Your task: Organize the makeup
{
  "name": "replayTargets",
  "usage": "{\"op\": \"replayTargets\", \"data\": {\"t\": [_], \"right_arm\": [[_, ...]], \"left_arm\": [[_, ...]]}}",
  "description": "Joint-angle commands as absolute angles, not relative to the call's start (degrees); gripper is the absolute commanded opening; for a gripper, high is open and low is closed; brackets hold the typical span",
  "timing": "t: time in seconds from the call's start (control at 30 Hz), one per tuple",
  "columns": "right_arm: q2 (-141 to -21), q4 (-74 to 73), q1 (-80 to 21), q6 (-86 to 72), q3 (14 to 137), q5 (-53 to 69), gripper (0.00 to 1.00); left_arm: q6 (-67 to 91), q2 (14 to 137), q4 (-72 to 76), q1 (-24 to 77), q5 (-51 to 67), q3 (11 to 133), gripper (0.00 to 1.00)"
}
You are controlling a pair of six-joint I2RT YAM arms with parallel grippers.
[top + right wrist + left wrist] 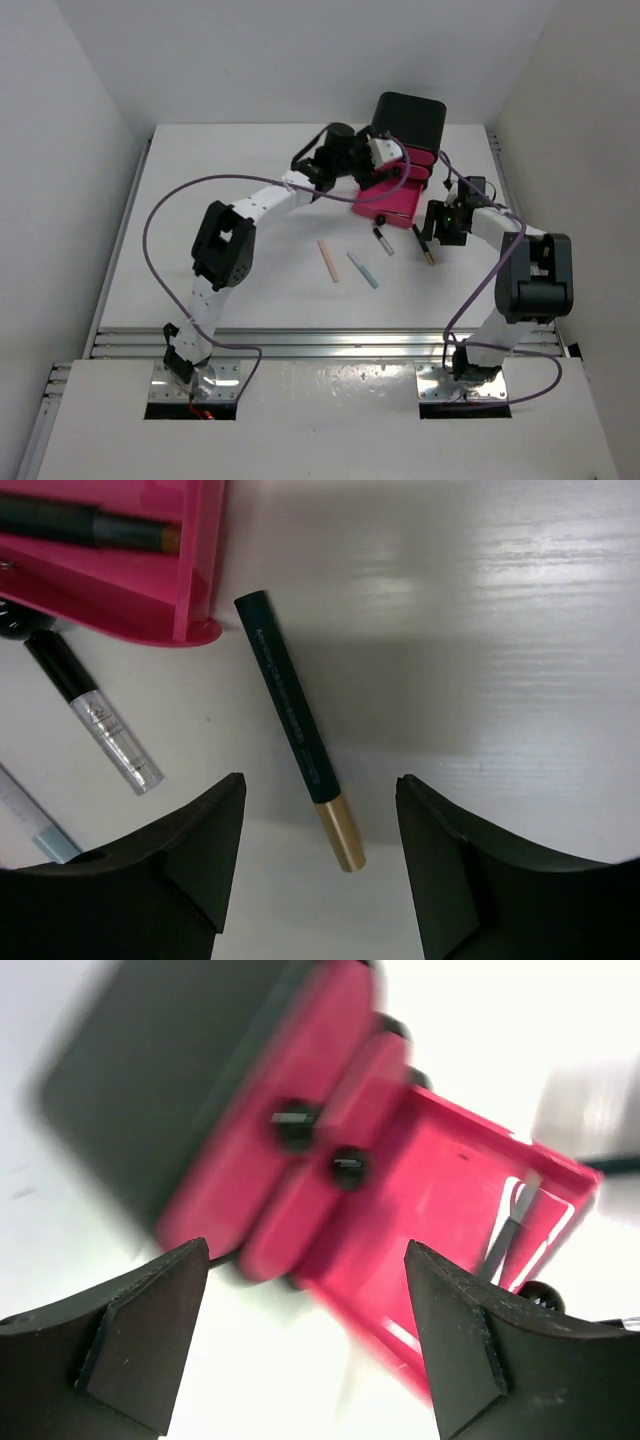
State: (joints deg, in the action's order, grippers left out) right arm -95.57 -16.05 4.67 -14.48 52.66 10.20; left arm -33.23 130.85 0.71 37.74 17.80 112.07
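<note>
My left gripper hovers open and holds nothing, over the black box's pulled-out pink drawer. A dark pencil lies in that drawer. On the table by the drawer's front corner lies a black pencil with a gold end. My right gripper is open and straddles it, with both fingers clear of it. To the pencil's left lie a clear tube with a black cap, a blue stick and a pink stick.
The black box with pink drawers stands at the back of the table, its lowest drawer pulled toward me. Two black knobs show on the shut drawers. White walls close in the table on both sides.
</note>
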Motion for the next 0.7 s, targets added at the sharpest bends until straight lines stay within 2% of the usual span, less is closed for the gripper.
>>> {"op": "replayTargets", "data": {"t": [0.0, 0.13, 0.23, 0.47, 0.5, 0.57, 0.6, 0.67], "right_arm": [[-98.26, -18.98, 3.00, -10.91, 57.12, 10.37, 0.62], [-101.68, -20.74, 1.23, -10.46, 57.13, 6.78, 0.57], [-104.31, -21.79, 0.79, -12.04, 57.83, 5.19, 0.48], [-108.28, -30.05, 0.79, -12.65, 62.93, 1.41, 0.24], [-108.28, -30.32, 0.79, -12.57, 62.84, 1.41, 0.16], [-107.50, -30.15, 0.62, -12.74, 62.05, 1.49, 0.08], [-107.14, -29.97, 0.53, -12.74, 61.62, 1.32, 0.00], [-105.73, -30.76, 0.44, -12.83, 61.35, 0.09, 0.00]], "left_arm": [[-23.12, 122.26, -1.75, 32.44, 21.87, 112.15, 0.85], [-20.31, 115.94, -6.23, 29.71, 24.61, 106.09, 0.85], [-19.25, 112.08, -9.30, 27.25, 25.93, 101.44, 0.85], [-19.25, 103.72, -11.07, 22.15, 25.93, 89.22, 0.85], [-19.25, 102.84, -11.07, 21.63, 25.93, 88.34, 0.85], [-19.25, 100.55, -11.07, 19.96, 26.46, 85.88, 0.85], [-18.73, 99.94, -11.07, 19.34, 27.15, 85.09, 0.85], [-18.72, 97.92, -11.07, 17.58, 28.47, 82.36, 0.85]]}}
